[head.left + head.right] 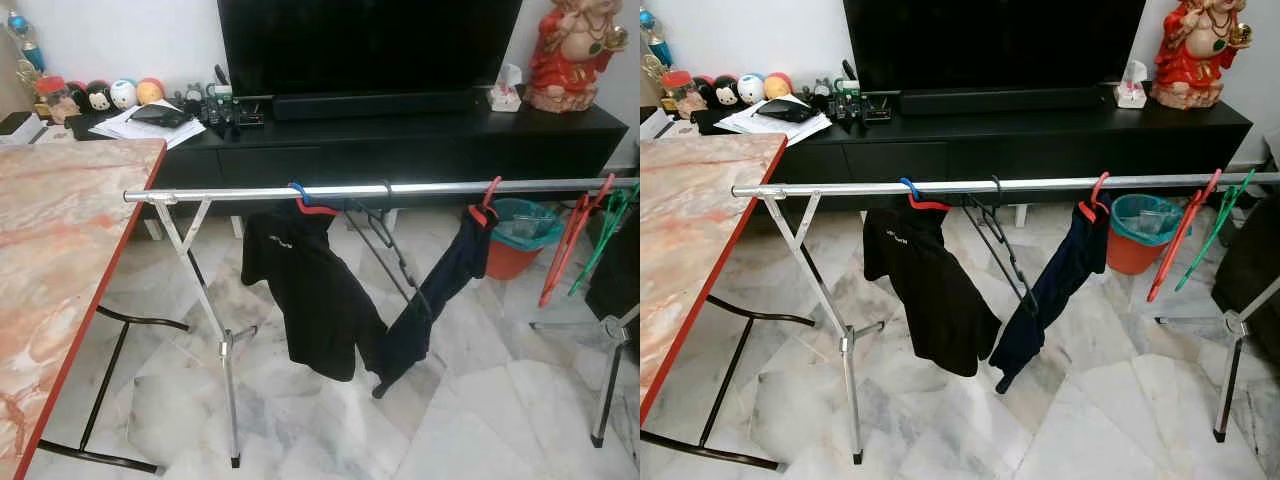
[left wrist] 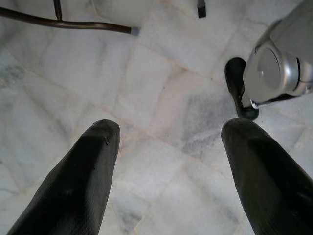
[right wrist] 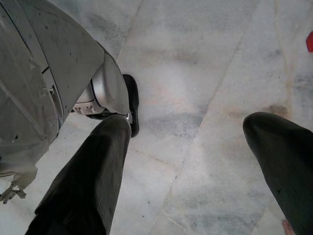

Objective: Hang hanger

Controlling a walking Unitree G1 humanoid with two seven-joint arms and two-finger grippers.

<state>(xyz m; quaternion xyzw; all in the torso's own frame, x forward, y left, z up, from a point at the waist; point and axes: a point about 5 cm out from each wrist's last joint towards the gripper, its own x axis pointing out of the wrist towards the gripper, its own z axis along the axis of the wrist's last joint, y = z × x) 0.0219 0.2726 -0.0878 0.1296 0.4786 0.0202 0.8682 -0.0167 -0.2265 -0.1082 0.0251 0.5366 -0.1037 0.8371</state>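
Note:
A silver drying rail (image 1: pixel 420 188) spans the room on folding legs. On it hang a black shirt (image 1: pixel 310 290) on a blue and red hanger (image 1: pixel 305 203), an empty dark hanger (image 1: pixel 385 235), and a dark garment (image 1: pixel 440 290) on a red hanger (image 1: pixel 484 205). Further right, a red hanger (image 1: pixel 568 245) and a green hanger (image 1: pixel 603 232) hang empty. My left gripper (image 2: pixel 166 142) hangs open over the marble floor, holding nothing. My right gripper (image 3: pixel 188 147) is also open and empty, pointing at the floor beside my silver leg (image 3: pixel 54 73).
A marble-topped table (image 1: pixel 50 280) with a red edge stands at the left. Behind the rail is a black TV cabinet (image 1: pixel 400 140) with a television, papers, toys and a red statue (image 1: pixel 565 55). A teal and orange bin (image 1: pixel 515 240) sits behind the rail.

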